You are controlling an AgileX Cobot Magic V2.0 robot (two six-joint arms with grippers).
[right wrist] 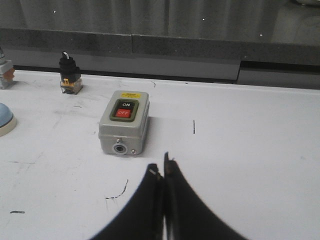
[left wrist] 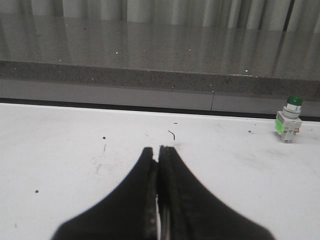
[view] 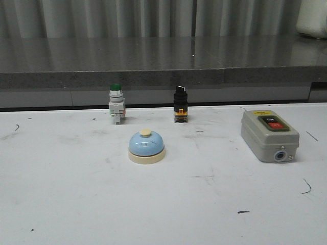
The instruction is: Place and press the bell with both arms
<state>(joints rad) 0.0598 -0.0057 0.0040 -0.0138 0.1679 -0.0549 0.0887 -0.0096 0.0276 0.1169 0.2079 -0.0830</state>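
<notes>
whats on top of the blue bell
A cream round button sits atop the small light-blue dome-shaped bell. Nothing else rests on it; its underside, against the white table, is hidden.

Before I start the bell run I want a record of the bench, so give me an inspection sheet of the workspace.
Surface: white table, scuffed with dark marks.
Job's things: bell upright near table centre, untouched.
Clutter: green-capped pushbutton switch and black selector switch at the back edge; grey ON/OFF switch box on the right.
Grippers: left gripper and right gripper both shut, empty, away from the bell.
Cables: nothing seen.
Surroundings: grey stone ledge behind the table; pale curtain beyond.
</notes>
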